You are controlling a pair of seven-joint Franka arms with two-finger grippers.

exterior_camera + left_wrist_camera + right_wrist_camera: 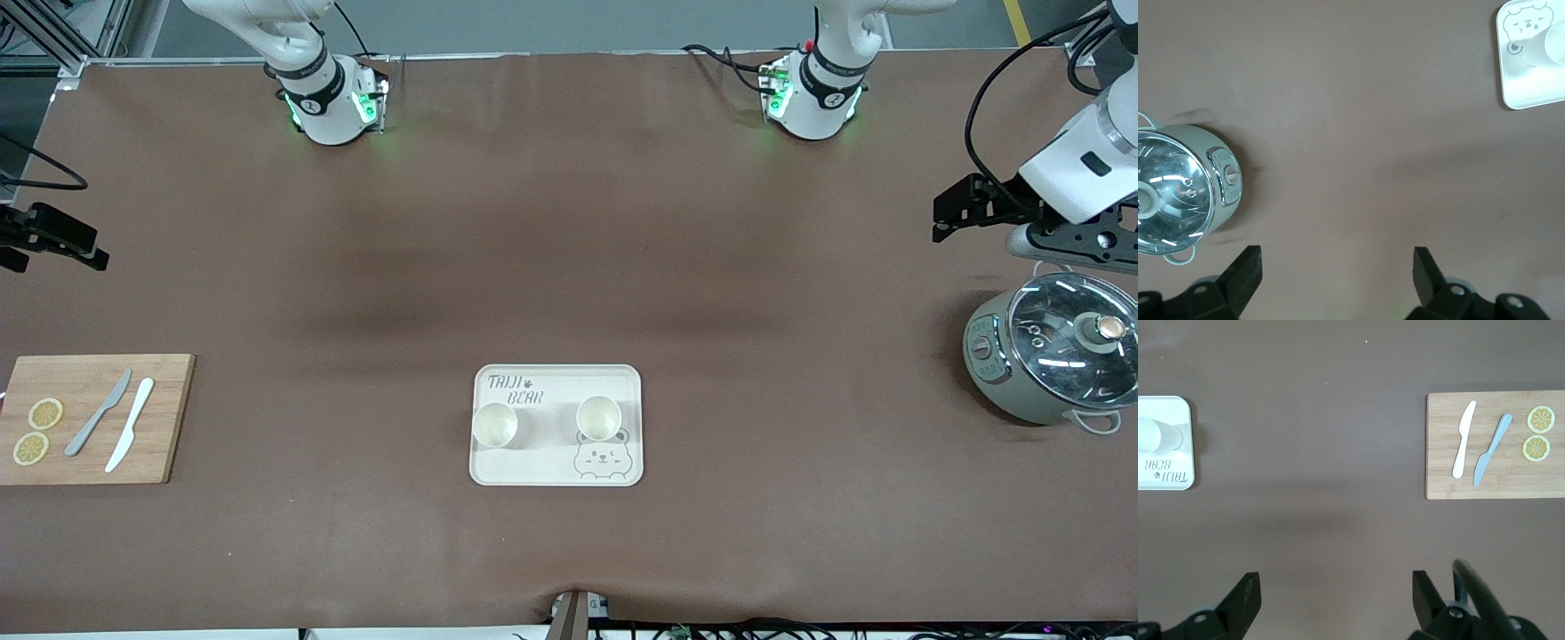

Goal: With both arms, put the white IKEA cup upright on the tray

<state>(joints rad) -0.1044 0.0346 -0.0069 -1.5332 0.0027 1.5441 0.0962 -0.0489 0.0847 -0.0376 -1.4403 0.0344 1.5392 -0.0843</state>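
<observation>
Front view: a flat cream rectangular tray with grey lettering and a bear face lies on the brown table, and two white cups stand upright on it, apart from each other. The left gripper hangs near a grey-green cooker with a glass lid, holding nothing. The right gripper waits over the table's right-arm end, near a wooden cutting board with two knives and two lemon slices.

Left wrist view: the left gripper is spread wide and empty over bare table beside the cooker.

Right wrist view: the right gripper is likewise spread wide, gripping nothing, the board and tray well apart.
</observation>
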